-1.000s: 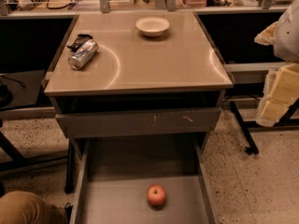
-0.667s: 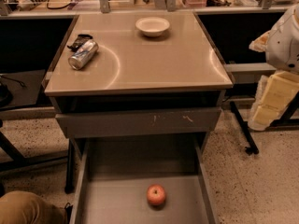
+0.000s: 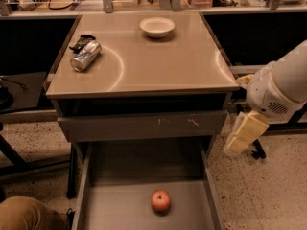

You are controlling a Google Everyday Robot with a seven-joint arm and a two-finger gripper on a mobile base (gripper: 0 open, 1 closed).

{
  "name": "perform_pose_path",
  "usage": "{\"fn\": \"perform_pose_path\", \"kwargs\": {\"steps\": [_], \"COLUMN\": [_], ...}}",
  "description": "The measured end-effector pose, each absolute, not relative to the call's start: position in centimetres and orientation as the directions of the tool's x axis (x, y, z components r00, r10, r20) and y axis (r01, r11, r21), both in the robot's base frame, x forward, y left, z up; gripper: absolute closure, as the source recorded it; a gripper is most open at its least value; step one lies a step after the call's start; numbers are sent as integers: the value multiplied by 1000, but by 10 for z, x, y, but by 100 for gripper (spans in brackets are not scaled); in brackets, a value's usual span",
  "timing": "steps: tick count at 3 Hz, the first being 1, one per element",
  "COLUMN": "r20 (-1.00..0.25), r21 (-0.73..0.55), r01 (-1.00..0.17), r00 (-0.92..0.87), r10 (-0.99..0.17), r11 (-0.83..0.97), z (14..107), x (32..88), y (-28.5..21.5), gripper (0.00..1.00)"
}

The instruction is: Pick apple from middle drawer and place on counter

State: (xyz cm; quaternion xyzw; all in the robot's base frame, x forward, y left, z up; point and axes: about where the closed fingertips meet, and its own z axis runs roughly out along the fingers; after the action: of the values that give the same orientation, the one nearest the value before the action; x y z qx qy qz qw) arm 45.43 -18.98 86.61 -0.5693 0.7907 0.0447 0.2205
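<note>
Approach step: apple not yet grasped, claw off to the right.
The apple rests mid-floor in the open middle drawer. The claw hangs beside the cabinet, above drawer level; it is spread wide. Next, I judge, it must swing left and descend over the apple before lifting it to the tabletop.
</note>
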Motion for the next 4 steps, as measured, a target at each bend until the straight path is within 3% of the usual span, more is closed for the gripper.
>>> {"fn": "perform_pose_path", "kwargs": {"steps": [2,4], "r20": [-415,-481], "r21": [-211,-138], "r01": [-908,-939], "r00": [-251,-215], "r10": [-875,-850], "r11": [361,315], "z": [869,787], "x": [462,453], "y": [-189,-144], "gripper": [0,0]}}
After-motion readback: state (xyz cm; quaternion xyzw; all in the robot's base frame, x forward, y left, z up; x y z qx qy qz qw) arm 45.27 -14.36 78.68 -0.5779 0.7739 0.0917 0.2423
